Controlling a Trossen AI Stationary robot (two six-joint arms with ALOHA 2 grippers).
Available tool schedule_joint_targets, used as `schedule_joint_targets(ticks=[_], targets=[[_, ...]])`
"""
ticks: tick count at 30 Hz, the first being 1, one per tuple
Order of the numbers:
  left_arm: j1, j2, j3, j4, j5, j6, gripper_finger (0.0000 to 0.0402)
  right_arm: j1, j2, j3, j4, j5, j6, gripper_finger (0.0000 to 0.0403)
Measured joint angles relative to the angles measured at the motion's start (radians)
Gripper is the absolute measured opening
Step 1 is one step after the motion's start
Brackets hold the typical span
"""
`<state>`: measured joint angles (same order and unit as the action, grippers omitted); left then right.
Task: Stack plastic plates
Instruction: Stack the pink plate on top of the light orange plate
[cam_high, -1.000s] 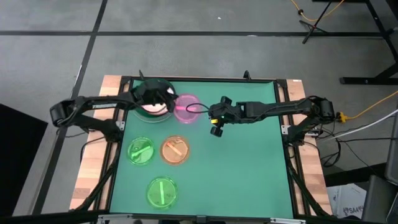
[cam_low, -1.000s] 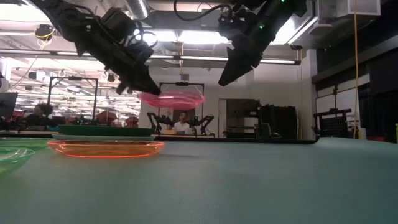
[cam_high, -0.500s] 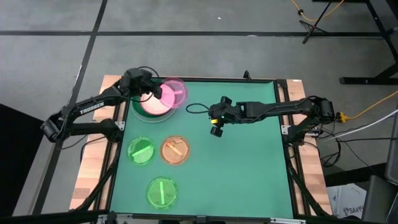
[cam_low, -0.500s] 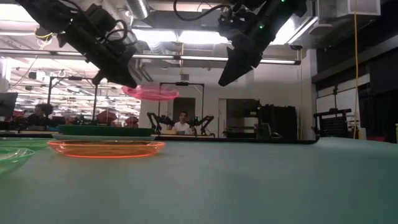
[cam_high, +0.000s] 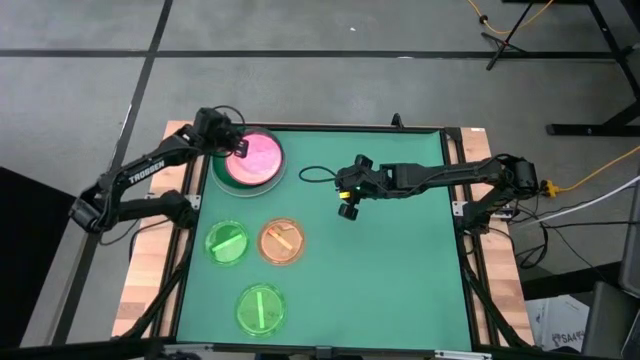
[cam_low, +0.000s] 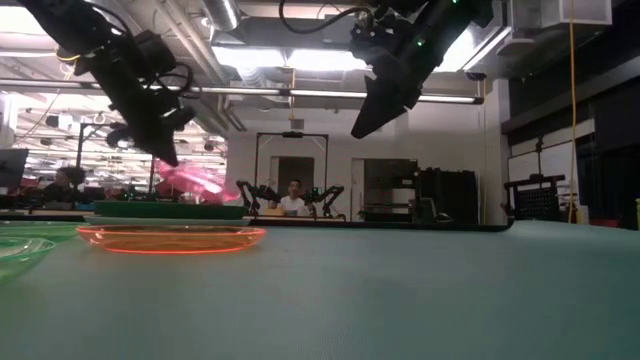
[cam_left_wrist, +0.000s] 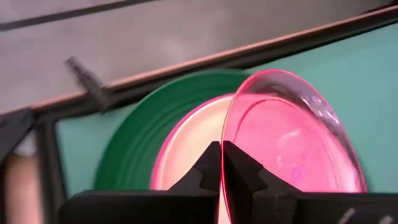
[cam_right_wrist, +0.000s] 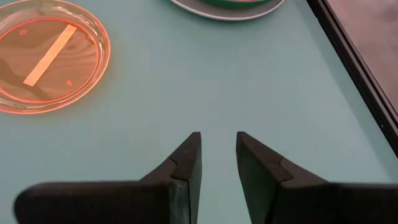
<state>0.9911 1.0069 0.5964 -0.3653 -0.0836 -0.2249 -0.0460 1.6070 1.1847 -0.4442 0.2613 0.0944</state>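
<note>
- One pink plate hangs tilted over the stack of larger plates at the mat's far left corner, its rim pinched between the closed fingers of the left gripper.
- The stack shows a dark green plate under a pale cream one with a pink rim.
- Three small plates lie flat on the mat nearer than the stack: green, orange beside it, another green nearest.
- The right gripper hovers right of the stack, above bare mat, jaws partly apart and holding nothing.
</note>
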Motion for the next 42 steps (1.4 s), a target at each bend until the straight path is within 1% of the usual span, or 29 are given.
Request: schedule_joint_targets(ticks=[2,7,13,16,24,31,42], targets=[[0.008,0.001,0.000,-0.031,-0.016,0.004,0.0002,0.000,0.000,0.000,0.000,0.000,0.000,0.0088],[0.008,0.002,0.000,-0.036,-0.016,0.018,0.0002,0.000,0.000,0.000,0.001,0.000,0.000,0.0088],[0.007,0.018,0.000,-0.038,-0.029,-0.011,0.0002,0.000,0.000,0.000,0.001,0.000,0.000,0.0088],[0.007,0.043,0.000,-0.038,-0.034,-0.055,0.0002,0.000,0.000,0.000,0.001,0.000,0.000,0.0088],[0.007,0.113,0.000,-0.038,-0.036,-0.060,0.0002,0.000,0.000,0.000,0.001,0.000,0.000,0.0088],[-0.004,0.171,0.000,-0.037,-0.060,-0.060,0.0002,0.000,0.000,0.000,0.001,0.000,0.000,0.0088],[-0.016,0.206,0.000,-0.036,-0.090,-0.053,0.0002,0.000,0.000,0.000,0.001,0.000,0.000,0.0088]])
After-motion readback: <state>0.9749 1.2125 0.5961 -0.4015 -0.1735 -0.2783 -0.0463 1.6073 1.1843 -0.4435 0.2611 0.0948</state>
